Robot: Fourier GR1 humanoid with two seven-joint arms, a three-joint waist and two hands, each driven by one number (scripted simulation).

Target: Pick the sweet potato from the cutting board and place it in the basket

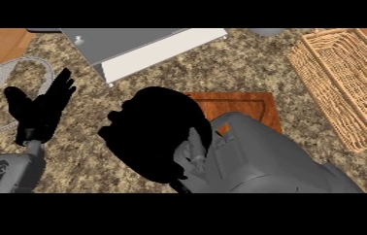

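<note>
Fingers of the right hand (154,132) could not be told apart; the hand showed only as a dark mass over the cutting board's (247,105) left end.

Sweet potato was hidden, perhaps beneath those fingers; whether it was held I cannot tell. Basket (337,78) lay well to their right. Far to their left, the left hand (39,108) rested with straight fingers up.
</note>
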